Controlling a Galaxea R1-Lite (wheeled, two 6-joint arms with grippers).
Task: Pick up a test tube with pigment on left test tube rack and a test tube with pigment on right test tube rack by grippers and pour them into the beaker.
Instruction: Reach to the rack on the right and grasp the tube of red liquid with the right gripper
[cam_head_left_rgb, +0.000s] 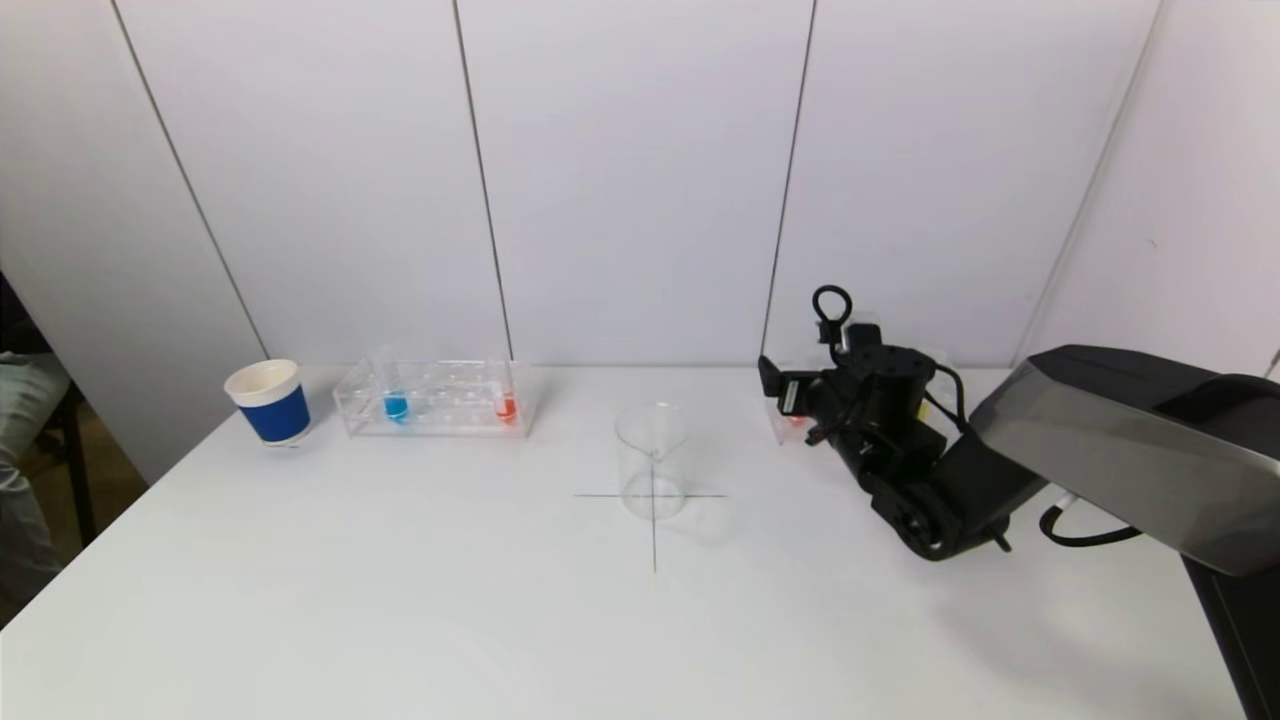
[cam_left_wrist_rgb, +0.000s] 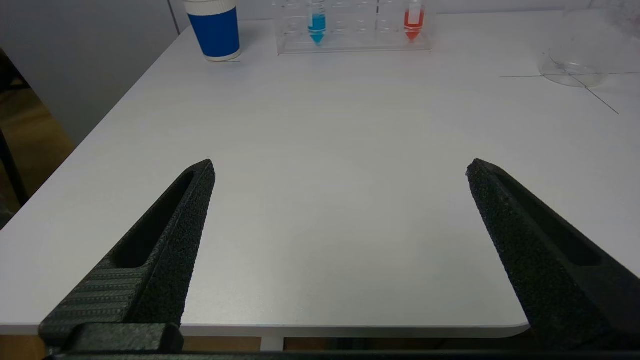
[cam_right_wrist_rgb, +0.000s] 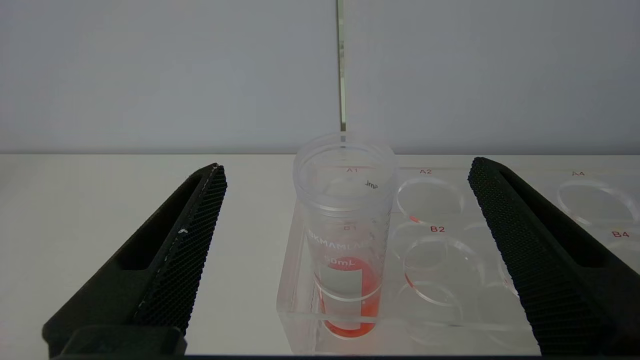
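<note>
The left test tube rack (cam_head_left_rgb: 440, 410) is clear plastic and stands at the back left. It holds a tube with blue pigment (cam_head_left_rgb: 396, 405) and a tube with red pigment (cam_head_left_rgb: 507, 406). The empty glass beaker (cam_head_left_rgb: 652, 460) stands on a cross mark at the table's middle. My right gripper (cam_right_wrist_rgb: 347, 167) is open, level with an uncapped tube of red pigment (cam_right_wrist_rgb: 345, 240) in the corner hole of the right rack (cam_right_wrist_rgb: 450, 320); the tube stands just beyond the fingertips. In the head view the right arm (cam_head_left_rgb: 880, 420) hides most of that rack. My left gripper (cam_left_wrist_rgb: 340, 170) hangs open over the table's near edge, far from the left rack (cam_left_wrist_rgb: 350, 45).
A blue and white paper cup (cam_head_left_rgb: 270, 402) stands left of the left rack. The right rack also holds a tube with yellow pigment. The wall rises right behind both racks. A person's leg (cam_head_left_rgb: 25, 440) shows beyond the table's left edge.
</note>
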